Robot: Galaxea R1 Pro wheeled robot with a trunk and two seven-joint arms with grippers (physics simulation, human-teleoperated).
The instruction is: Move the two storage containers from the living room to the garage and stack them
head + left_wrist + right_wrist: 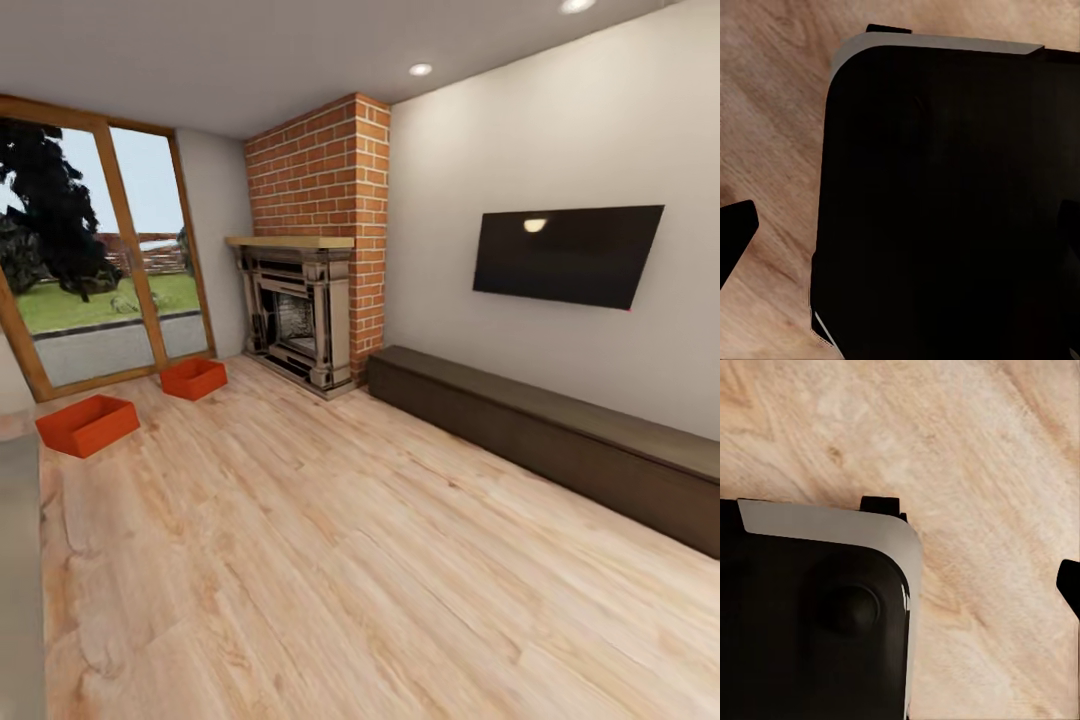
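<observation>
Bare plank floor [330, 560] lies nearest, two storage containers [88, 424] [194, 378] sit far off by the glass doors [100, 270]; claw opening cannot be told, so a misjudged approach risks nudging them.

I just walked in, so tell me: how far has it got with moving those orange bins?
Nothing looks done yet. Both storage containers, one and the other, sit apart on the living room's wood floor by the glass doors. Nothing is in hand. Fetching, carrying and stacking both remain.
</observation>
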